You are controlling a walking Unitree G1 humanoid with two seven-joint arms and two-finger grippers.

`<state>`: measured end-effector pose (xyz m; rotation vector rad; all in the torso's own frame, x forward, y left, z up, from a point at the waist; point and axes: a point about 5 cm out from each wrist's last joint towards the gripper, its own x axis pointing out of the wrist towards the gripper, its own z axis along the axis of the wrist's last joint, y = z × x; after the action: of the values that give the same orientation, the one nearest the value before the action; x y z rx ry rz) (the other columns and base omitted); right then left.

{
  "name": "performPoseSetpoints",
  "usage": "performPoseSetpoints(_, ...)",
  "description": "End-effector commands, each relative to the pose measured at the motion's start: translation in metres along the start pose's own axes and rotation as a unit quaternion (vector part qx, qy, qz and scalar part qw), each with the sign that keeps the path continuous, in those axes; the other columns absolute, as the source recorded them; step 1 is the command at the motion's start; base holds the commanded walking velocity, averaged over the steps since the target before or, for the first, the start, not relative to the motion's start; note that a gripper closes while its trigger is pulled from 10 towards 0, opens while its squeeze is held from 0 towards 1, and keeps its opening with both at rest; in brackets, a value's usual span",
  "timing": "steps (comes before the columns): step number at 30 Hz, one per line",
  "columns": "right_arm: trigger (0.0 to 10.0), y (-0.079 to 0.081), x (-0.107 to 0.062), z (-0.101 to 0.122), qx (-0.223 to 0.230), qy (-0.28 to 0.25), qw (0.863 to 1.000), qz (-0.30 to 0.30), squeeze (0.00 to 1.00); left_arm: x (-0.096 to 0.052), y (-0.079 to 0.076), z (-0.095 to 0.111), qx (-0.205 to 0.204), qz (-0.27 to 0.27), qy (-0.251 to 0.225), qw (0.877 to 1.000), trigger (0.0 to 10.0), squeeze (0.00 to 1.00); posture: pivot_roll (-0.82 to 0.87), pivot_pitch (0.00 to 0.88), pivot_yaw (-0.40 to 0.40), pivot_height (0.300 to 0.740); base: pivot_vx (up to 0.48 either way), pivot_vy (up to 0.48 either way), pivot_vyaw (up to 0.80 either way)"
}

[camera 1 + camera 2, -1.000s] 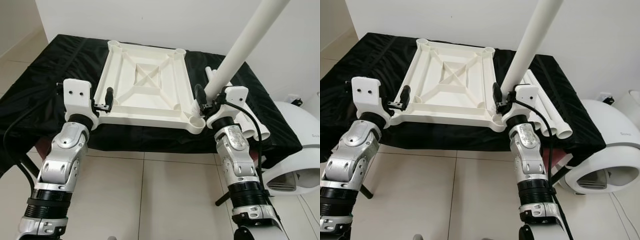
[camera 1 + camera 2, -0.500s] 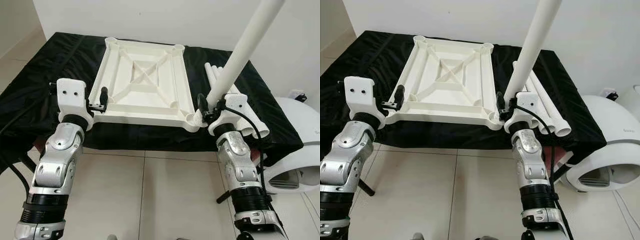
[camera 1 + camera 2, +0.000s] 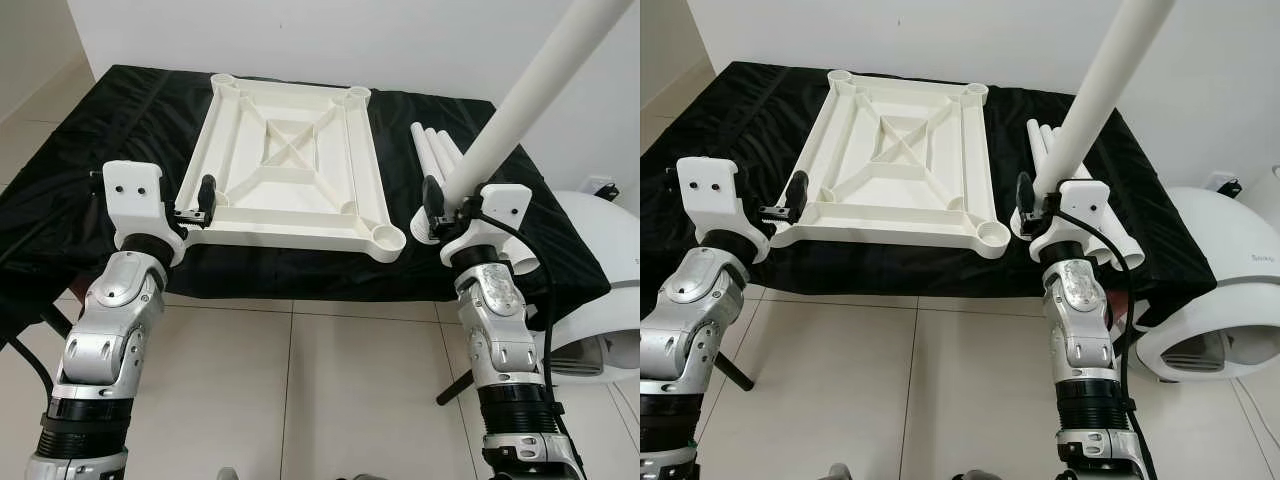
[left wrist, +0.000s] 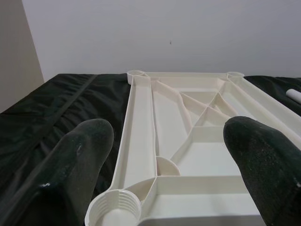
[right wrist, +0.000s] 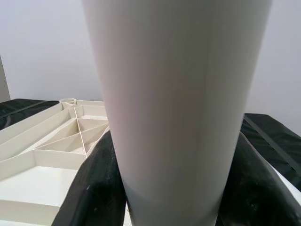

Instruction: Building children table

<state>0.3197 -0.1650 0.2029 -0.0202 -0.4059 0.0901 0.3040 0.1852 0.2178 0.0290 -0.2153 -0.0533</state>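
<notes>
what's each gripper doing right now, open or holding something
Left gripper: open, fingers either side of the upturned tabletop corner, not closed on it.
Right gripper: shut on the white table leg.

Upturned white ribbed plastic tabletop (image 3: 290, 175), smooth with a slight sheen, lies on creased matt black cloth (image 3: 90, 150), beside it smooth white plastic tube legs (image 3: 440, 155), below it glossy pale floor tiles (image 3: 300, 390); brushed silver metal arms (image 3: 105, 340), matt black fingers (image 4: 70, 165).
</notes>
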Motion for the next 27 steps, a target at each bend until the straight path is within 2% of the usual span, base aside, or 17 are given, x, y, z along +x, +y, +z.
performPoseSetpoints(1, 10.0, 0.0003, -0.0006, 0.0034, -0.004, -0.007, 1.000, 0.002, 0.00, -0.0017, -0.0054, 0.0036, -0.002, -0.059, -0.006, 0.998, 10.0, 0.00, 0.01, 0.054, -0.042, 0.740, 0.300, 0.000, 0.00)
performPoseSetpoints(22, 10.0, 0.0041, 0.0006, 0.0031, -0.006, -0.006, 1.000, 0.009, 0.00, -0.0018, -0.0062, 0.0075, -0.012, -0.065, -0.010, 0.998, 10.0, 0.00, 0.01, 0.039, -0.047, 0.740, 0.317, 0.000, 0.00)
performPoseSetpoints(27, 10.0, 0.0041, 0.0005, 0.0030, -0.009, -0.005, 1.000, 0.011, 0.00, -0.0017, -0.0071, 0.0108, -0.031, -0.065, -0.017, 0.997, 10.0, 0.00, 0.01, 0.040, -0.048, 0.740, 0.000, 0.000, 0.00)
